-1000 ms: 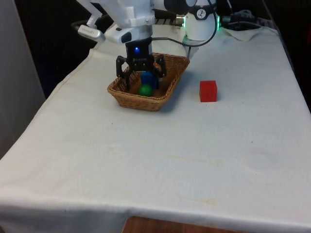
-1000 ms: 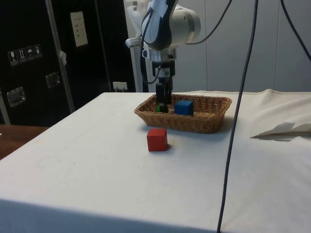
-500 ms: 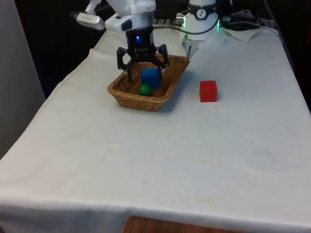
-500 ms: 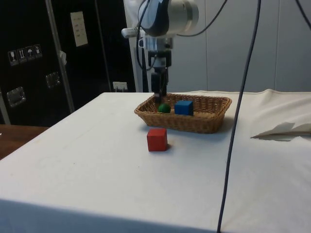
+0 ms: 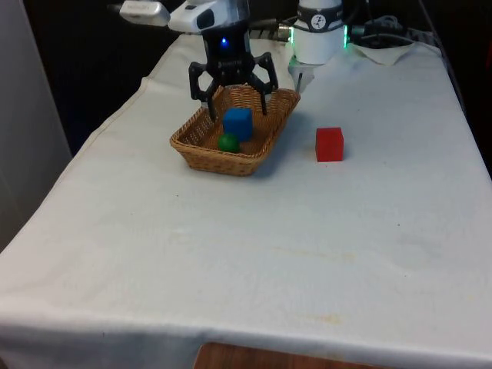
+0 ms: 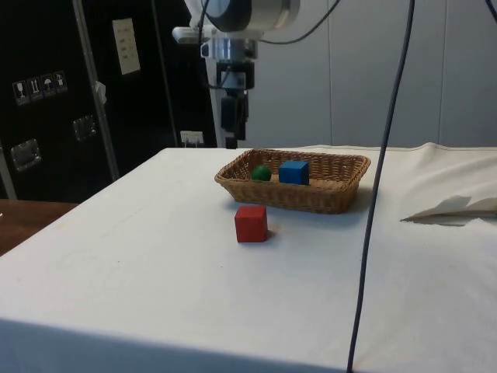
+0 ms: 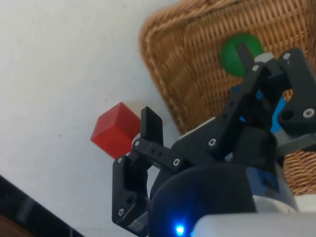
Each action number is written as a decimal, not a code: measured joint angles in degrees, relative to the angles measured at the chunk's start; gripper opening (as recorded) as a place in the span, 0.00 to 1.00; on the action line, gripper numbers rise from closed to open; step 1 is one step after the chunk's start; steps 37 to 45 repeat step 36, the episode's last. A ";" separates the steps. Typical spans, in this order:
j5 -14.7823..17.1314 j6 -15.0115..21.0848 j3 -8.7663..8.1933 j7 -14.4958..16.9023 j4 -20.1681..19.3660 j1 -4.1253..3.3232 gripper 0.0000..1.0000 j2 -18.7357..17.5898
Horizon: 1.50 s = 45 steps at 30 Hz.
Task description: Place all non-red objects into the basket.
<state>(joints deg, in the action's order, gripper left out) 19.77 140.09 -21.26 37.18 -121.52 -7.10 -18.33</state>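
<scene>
The wicker basket (image 5: 217, 162) (image 6: 311, 203) (image 7: 181, 59) holds a blue cube (image 5: 237, 123) (image 6: 293, 172) and a green ball (image 5: 228, 142) (image 6: 261, 172) (image 7: 228, 54). A red cube (image 5: 329, 144) (image 6: 251, 224) (image 7: 114, 129) rests on the white cloth beside the basket, towards the front view's right. My gripper (image 5: 236, 112) (image 6: 233, 137) (image 7: 197, 84) hangs open and empty above the basket's near part, well clear of the rim. In the wrist view the gripper's body hides most of the blue cube (image 7: 279, 111).
A crumpled white cloth (image 5: 388, 51) (image 6: 458, 208) lies near the table's far end. A dark cable (image 6: 380, 179) hangs down close to the side camera. Bare white tablecloth spreads around the basket and red cube.
My open gripper has risen out of the basket, up and slightly towards the near end. The green ball it stood around stays in the basket next to the blue cube.
</scene>
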 measured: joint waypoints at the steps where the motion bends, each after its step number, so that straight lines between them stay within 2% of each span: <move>1: 0.00 0.00 0.00 0.00 0.00 0.00 1.00 0.00; 9: -0.17 -2.75 0.74 -0.57 1.26 -0.57 1.00 1.95; 14: -1.83 -4.93 1.32 -2.58 1.26 -0.92 1.00 4.81; 21: -2.58 -7.39 1.60 -3.95 1.26 -1.26 1.00 7.85; 31: -4.35 -10.77 2.29 -7.22 0.74 -1.26 1.00 12.61; 35: -4.87 -10.77 2.29 -8.37 0.69 -1.26 1.00 13.06; 45: -4.87 -10.77 2.29 -8.37 0.69 -1.26 1.00 13.06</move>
